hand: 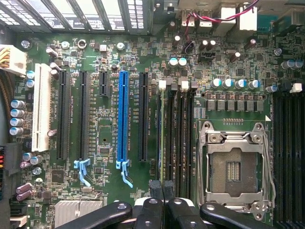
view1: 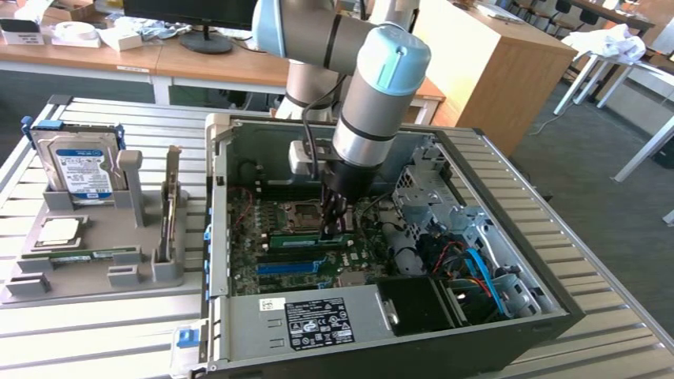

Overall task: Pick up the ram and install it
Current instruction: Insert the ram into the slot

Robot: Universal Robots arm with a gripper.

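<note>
Looks to be late in the install step, with the pickup judged done. Reaches down from the arm [view1: 374, 87] into the open computer case [view1: 214, 205] on the tabletop [view1: 106, 332], claw [view1: 335, 229] low over the motherboard [view1: 252, 245]. Shows the black fingertips [hand: 155, 187] pressed nearly together, shut or as good as shut; cannot tell whether pinching a thin edge or merely bearing down on one. Finds the ram [view1: 305, 234], a bright green stick, standing on its long edge in a slot about midway across the motherboard, between the open processor socket [view1: 300, 212] and the blue slot [view1: 290, 267], well clear of the board's corners. Puts the claw at the end of that stick nearer the exterior view's right, touching it or just above it; cannot say which. From the wrist, seems to run as a thin edge-on line [hand: 165, 138] straight out from the fingertips, just beside the socket, though hard to separate from the dark slots around it. Calls, as a judgement, for a straight downward push, evenly spread, with the stick square in its slot and the white clip [hand: 162, 85] at the far end free to catch. Risks a tilted stick or strained board otherwise. Cannot confirm full seating from here.
</note>
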